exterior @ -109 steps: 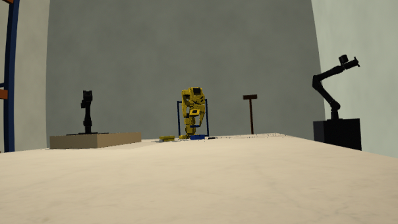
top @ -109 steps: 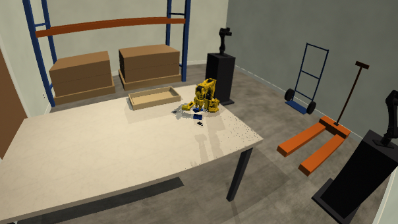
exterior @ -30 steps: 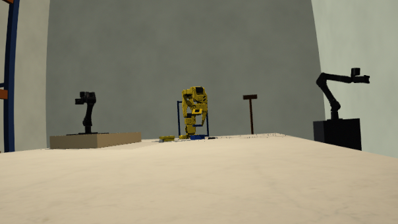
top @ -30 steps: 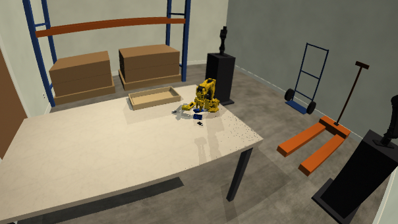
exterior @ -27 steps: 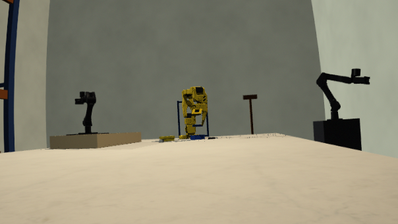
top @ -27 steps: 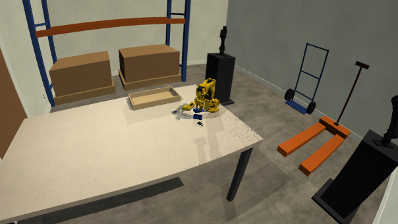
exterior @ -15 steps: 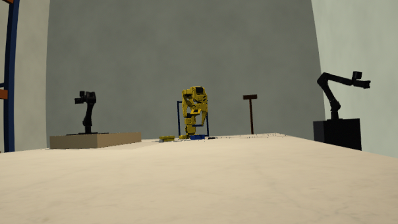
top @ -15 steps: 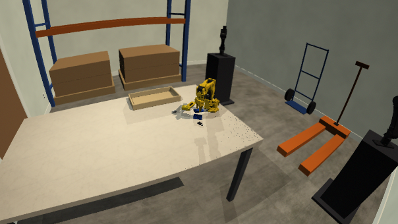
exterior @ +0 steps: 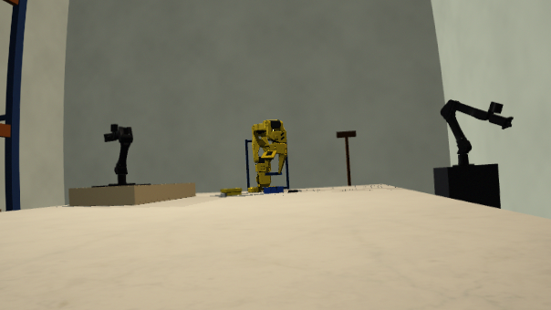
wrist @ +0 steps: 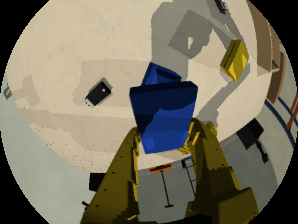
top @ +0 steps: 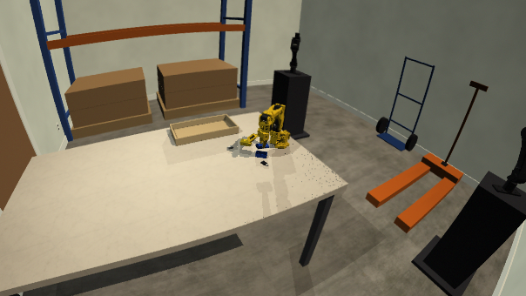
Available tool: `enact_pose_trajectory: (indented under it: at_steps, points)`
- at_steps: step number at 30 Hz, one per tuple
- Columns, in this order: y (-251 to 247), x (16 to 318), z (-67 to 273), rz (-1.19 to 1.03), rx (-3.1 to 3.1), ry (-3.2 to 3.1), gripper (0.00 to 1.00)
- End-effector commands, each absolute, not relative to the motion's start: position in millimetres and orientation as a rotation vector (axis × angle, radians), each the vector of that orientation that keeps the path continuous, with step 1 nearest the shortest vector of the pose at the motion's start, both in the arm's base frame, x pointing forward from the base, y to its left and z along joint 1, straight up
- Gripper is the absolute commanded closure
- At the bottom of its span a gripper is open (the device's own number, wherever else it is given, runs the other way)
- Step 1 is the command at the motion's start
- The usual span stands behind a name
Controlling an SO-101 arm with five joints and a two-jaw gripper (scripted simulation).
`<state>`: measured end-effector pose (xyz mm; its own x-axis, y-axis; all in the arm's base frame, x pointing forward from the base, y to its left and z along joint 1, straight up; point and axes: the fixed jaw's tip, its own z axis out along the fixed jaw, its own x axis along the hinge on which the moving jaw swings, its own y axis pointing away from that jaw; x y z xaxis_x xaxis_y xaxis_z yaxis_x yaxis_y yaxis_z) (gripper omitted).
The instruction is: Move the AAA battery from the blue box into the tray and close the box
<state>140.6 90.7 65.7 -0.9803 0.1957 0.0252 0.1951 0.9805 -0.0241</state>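
From where I sit, the yellow arm (top: pixel 272 117) (exterior: pixel 269 132) stands at the far right part of the worktop (top: pixel 131 187) (exterior: pixel 274 251) (wrist: pixel 50 55), bent over with its claw (top: pixel 264 144) (exterior: pixel 274 170) (wrist: pixel 164 127) pointing down. I have the claw closed on the blue lid (top: pixel 259 146) (exterior: pixel 274 173) (wrist: pixel 164 117), which is off the box and up in the air, clear of the worktop.

The blue base (top: pixel 261 154) (exterior: pixel 274 190) (wrist: pixel 161 75) sits on the worktop with its open side up. In the top view it shows just nearer than the lid; in my wrist view the lid hides part of it. I cannot tell where the AAA battery is: what I can see of the base's inside is too shaded and partly covered.

Near the base, on its near side in the top view, lies a small black piece (top: pixel 264 163) (exterior: pixel 293 191) (wrist: pixel 98 93) with a pale end. A yellow block (top: pixel 248 141) (exterior: pixel 231 191) (wrist: pixel 235 60) rests to the left of the base, and a small dark item (top: pixel 230 148) (wrist: pixel 221 6) lies farther left. The tray (top: pixel 192 137) (exterior: pixel 165 195) stands left of the arm, toward the far edge, well apart from the base.

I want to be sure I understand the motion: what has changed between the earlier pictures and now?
Since the oldest pictures, in the exterior view, the right black arm has lowered its front end, and the left black arm now points its head leftward. The tool visibly took or released nothing: it holds a blue box part. The tray stayed.
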Motion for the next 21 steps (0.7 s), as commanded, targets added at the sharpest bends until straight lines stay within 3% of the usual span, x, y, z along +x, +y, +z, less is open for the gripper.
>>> enact_pose_trajectory:
  at_steps: [1,21]
  points:
    - [90.5,143.1,71.6,0.000,-0.340,-3.123,0.79]
    - [90.3,143.3,71.6,0.000,-0.351,-3.122,0.79]
